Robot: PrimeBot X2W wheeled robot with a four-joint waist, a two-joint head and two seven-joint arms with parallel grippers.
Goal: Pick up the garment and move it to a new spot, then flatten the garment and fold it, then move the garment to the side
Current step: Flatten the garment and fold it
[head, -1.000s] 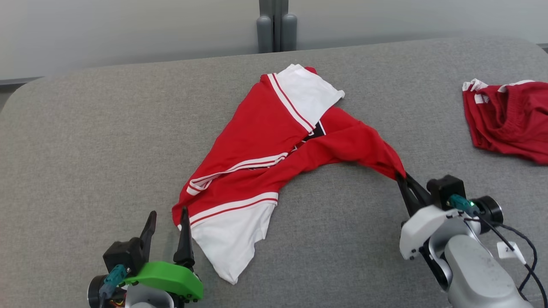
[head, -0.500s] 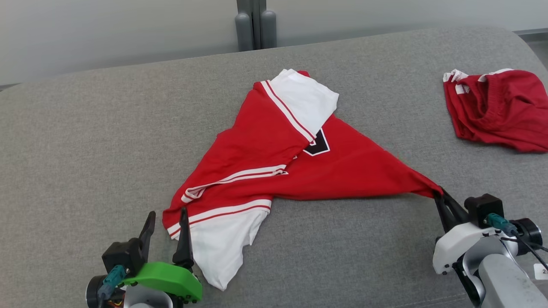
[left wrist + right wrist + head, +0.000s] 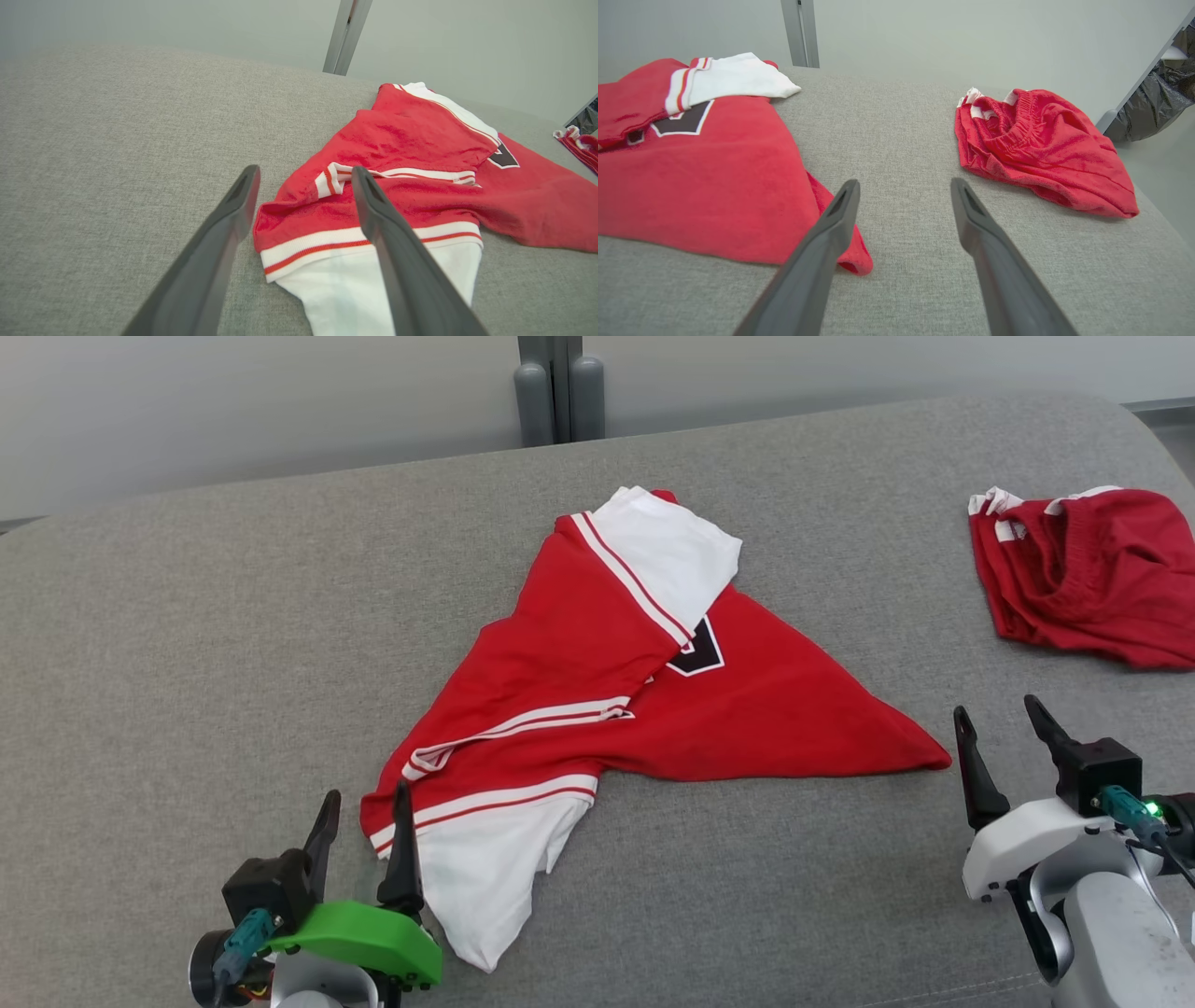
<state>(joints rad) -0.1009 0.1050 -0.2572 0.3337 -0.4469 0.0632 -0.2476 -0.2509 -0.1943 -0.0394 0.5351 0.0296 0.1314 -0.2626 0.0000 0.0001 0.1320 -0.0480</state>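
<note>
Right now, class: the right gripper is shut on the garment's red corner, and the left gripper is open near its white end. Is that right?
No. The right gripper is open, not gripping the red corner of the garment, as the right wrist view shows. The left gripper is open near its white end.

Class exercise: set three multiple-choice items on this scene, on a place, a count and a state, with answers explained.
1. Where do the red shorts lie on the grey surface?
A. Far right of the jersey
B. Under the jersey
C. At the left edge

2. How many garments lie on the surface?
A. One
B. Two
C. Three

3. How do the jaws of the right gripper stand?
A. Shut on the jersey
B. Shut on the shorts
C. Open, holding nothing

1 A, they sit apart at the right; 2 B, jersey and shorts; 3 C, jaws spread beside the jersey's corner.
</note>
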